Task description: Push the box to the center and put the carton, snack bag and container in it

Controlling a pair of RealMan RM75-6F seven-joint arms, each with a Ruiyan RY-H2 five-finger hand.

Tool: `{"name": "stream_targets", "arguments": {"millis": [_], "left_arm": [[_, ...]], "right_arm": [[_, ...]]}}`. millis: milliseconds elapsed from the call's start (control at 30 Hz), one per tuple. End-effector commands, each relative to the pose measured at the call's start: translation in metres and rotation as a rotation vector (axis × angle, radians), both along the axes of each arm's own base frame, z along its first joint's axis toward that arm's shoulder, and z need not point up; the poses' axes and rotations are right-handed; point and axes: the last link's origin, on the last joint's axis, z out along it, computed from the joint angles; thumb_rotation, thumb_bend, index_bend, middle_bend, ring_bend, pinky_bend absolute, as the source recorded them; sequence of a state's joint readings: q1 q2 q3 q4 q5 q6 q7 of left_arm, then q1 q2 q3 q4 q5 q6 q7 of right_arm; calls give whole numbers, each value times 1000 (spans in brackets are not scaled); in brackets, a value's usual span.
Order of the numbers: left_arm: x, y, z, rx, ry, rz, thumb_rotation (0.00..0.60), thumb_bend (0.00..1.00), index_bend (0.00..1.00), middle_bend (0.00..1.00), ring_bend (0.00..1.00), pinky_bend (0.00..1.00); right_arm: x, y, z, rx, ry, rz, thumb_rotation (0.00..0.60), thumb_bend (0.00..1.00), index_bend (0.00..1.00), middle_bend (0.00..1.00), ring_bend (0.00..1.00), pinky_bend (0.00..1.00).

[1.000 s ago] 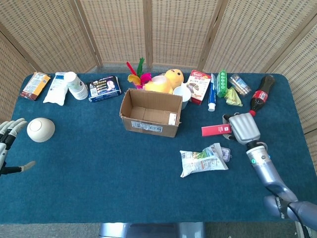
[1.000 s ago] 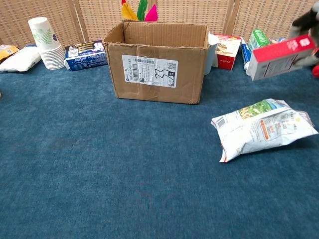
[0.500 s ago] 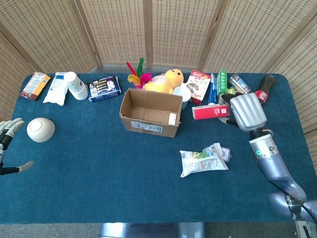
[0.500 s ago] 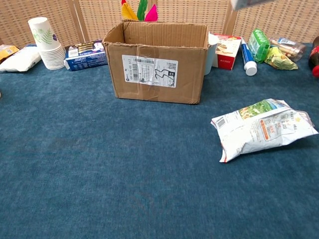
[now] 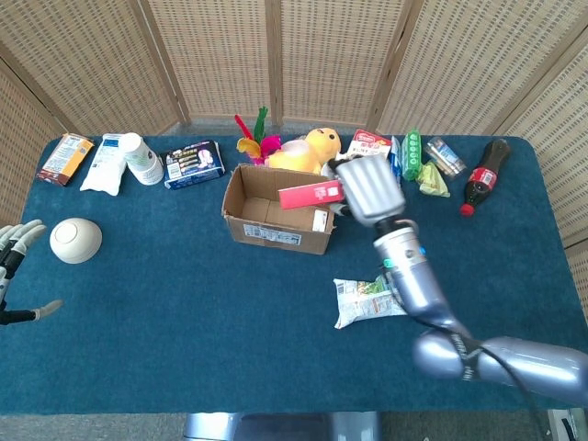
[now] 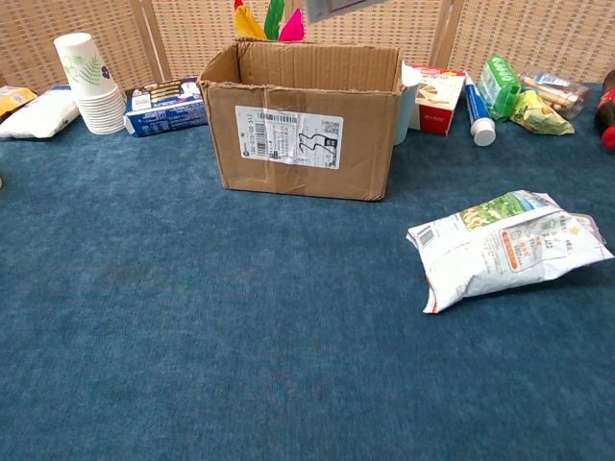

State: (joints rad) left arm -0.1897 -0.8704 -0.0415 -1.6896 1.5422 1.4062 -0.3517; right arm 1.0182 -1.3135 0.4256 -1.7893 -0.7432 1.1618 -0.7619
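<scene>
My right hand [image 5: 369, 187] holds the red carton [image 5: 310, 195] level in the air over the right part of the open cardboard box [image 5: 274, 233]. In the chest view only the carton's lower edge [image 6: 338, 8] shows at the top, above the box [image 6: 303, 154]. The white and green snack bag [image 5: 372, 301] lies on the blue cloth right of the box, partly hidden by my right forearm; it also shows as the snack bag [image 6: 509, 248]. The round white container [image 5: 75, 240] sits far left. Beside it my left hand [image 5: 13, 255] hangs at the table edge, fingers apart and empty.
Along the back edge stand a brown packet [image 5: 65, 158], a white bag [image 5: 103, 163], stacked paper cups [image 5: 142, 158], a blue pack [image 5: 194, 163], a yellow plush duck [image 5: 318, 147], a red-and-white box [image 5: 368, 145], green items [image 5: 415, 154] and a cola bottle [image 5: 480, 178].
My right hand has carried the red carton up and leftward from the table's right side to above the box. The left hand has barely moved.
</scene>
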Motion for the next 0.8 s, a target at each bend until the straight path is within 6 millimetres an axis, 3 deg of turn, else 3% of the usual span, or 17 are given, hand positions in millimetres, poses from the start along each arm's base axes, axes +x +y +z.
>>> {"name": "stream_targets", "arguments": {"millis": [33, 133, 233, 267, 300, 400, 600, 800], "left_arm": [[-2, 0, 0, 4, 2, 8, 600, 158, 0, 0, 0, 66], [-3, 0, 1, 5, 3, 12, 600, 159, 0, 0, 0, 65], [-4, 0, 2, 6, 1, 13, 600, 160, 0, 0, 0, 65], [-5, 0, 2, 8, 4, 16, 600, 161, 0, 0, 0, 65], [-5, 0, 3, 8, 4, 17, 600, 160, 0, 0, 0, 66], [-7, 1, 4, 14, 2, 23, 600, 160, 0, 0, 0, 66], [-5, 0, 4, 14, -1, 16, 600, 159, 0, 0, 0, 66], [-5, -2, 4, 16, -1, 14, 600, 160, 0, 0, 0, 65]], "right_arm": [[20, -2, -31, -29, -16, -44, 600, 568, 614, 606, 564, 778], [18, -2, -50, -35, -17, -84, 600, 528, 565, 581, 539, 760], [13, 0, -66, -10, -25, -118, 600, 287, 158, 312, 309, 580], [10, 0, -71, 7, -21, -134, 600, 181, 40, 168, 188, 486], [8, 0, -73, 25, -17, -146, 600, 103, 0, 62, 92, 407], [7, -2, -67, 61, -36, -166, 600, 39, 0, 0, 4, 325], [1, -4, -40, 36, -66, -157, 600, 35, 0, 0, 0, 296], [-16, 10, -2, 34, -95, -86, 600, 33, 0, 0, 0, 290]]}}
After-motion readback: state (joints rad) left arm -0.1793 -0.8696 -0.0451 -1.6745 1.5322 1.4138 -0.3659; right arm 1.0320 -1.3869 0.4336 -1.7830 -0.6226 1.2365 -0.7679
